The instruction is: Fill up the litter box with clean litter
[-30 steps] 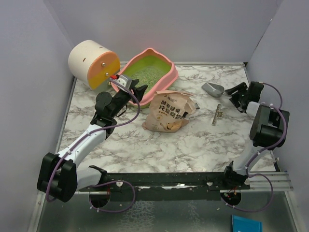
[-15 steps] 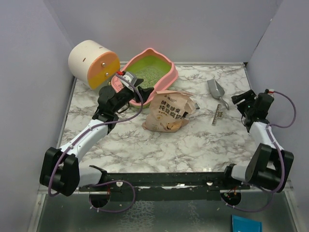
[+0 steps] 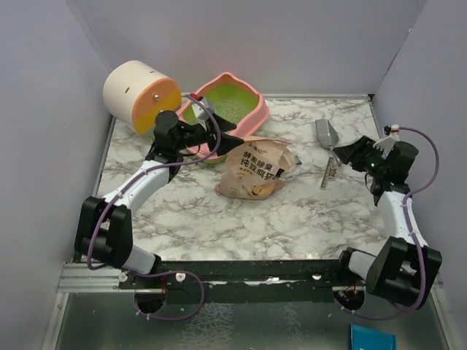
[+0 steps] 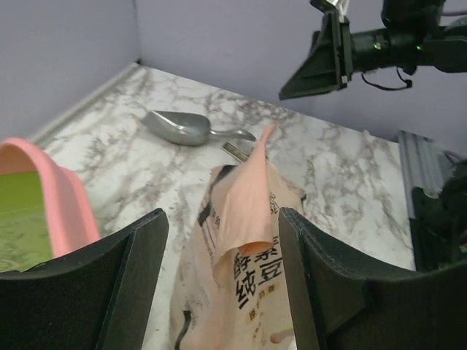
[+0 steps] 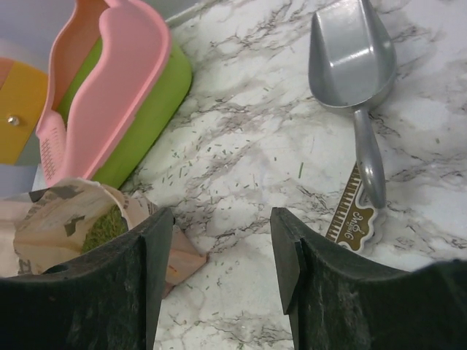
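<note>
Currently left gripper (image 3: 221,131): jaws apart, empty, above tan bag (image 3: 255,169), beside litter box (image 3: 253,109) at far left. Right gripper (image 3: 351,152): apart, empty, near scoop (image 3: 326,133). Clean litter (image 3: 222,102) covers box floor. Judged partly filled; bag apparently holds more.

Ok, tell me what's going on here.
Two arms are working on filling the litter box, which already holds some litter. The left gripper is open by the bag standing beside the box; the right gripper is open near the metal scoop. Neither holds anything.
</note>
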Available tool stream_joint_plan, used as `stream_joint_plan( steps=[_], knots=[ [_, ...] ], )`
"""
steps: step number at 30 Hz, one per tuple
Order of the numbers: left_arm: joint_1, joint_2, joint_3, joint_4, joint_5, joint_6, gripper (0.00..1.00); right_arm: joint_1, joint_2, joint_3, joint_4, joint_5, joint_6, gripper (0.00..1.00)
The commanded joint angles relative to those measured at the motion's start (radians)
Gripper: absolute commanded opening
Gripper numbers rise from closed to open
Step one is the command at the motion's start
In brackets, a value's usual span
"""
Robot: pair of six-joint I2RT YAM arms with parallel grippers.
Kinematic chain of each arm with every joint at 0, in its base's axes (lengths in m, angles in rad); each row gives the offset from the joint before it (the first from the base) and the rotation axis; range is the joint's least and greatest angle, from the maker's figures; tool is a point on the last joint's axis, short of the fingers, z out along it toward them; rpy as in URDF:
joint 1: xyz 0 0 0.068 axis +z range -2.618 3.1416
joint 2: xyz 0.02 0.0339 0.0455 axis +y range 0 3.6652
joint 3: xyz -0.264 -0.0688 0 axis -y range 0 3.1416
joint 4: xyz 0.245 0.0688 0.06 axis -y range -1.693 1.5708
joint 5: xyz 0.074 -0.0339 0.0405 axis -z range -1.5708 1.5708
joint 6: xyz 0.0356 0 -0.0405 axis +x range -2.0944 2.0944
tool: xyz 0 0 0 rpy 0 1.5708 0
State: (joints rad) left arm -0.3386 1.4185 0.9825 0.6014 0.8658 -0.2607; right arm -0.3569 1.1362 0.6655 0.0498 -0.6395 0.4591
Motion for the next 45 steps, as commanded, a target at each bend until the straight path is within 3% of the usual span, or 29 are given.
stream_joint_plan(
  steps=[1,11,12,17,20,22,23,25,32,40,45],
  knots=[
    [-0.010,0.080,0.062,0.006,0.212,-0.093,0.64,-0.002,-0.028,0.019,0.009,-0.128,-0.025,0.56],
    [-0.093,0.267,0.213,0.007,0.216,-0.105,0.61,-0.001,-0.033,0.038,0.008,-0.210,-0.024,0.54],
    [-0.119,0.356,0.274,0.006,0.236,-0.127,0.57,-0.001,-0.025,0.039,0.013,-0.232,-0.021,0.54],
    [-0.123,0.399,0.313,-0.030,0.266,-0.124,0.50,0.000,-0.015,0.043,0.009,-0.244,-0.028,0.54],
    [-0.124,0.387,0.342,-0.148,0.267,-0.053,0.32,0.002,0.000,0.046,0.020,-0.269,-0.022,0.53],
    [-0.125,0.365,0.381,-0.331,0.229,0.054,0.07,0.009,0.014,0.052,0.026,-0.294,-0.015,0.52],
    [-0.126,0.350,0.429,-0.447,0.191,0.150,0.00,0.018,0.021,0.057,0.021,-0.304,-0.019,0.51],
    [-0.128,0.290,0.435,-0.554,0.142,0.257,0.00,0.044,0.036,0.072,0.002,-0.315,-0.034,0.51],
    [-0.129,0.016,0.225,-0.370,0.041,0.209,0.00,0.211,0.158,0.166,-0.101,-0.350,-0.102,0.54],
    [-0.129,-0.063,0.114,-0.316,-0.008,0.200,0.00,0.449,0.317,0.395,-0.354,-0.142,-0.264,0.54],
    [-0.129,-0.087,0.091,-0.305,-0.011,0.210,0.00,0.539,0.333,0.449,-0.440,0.004,-0.320,0.54]
  ],
)
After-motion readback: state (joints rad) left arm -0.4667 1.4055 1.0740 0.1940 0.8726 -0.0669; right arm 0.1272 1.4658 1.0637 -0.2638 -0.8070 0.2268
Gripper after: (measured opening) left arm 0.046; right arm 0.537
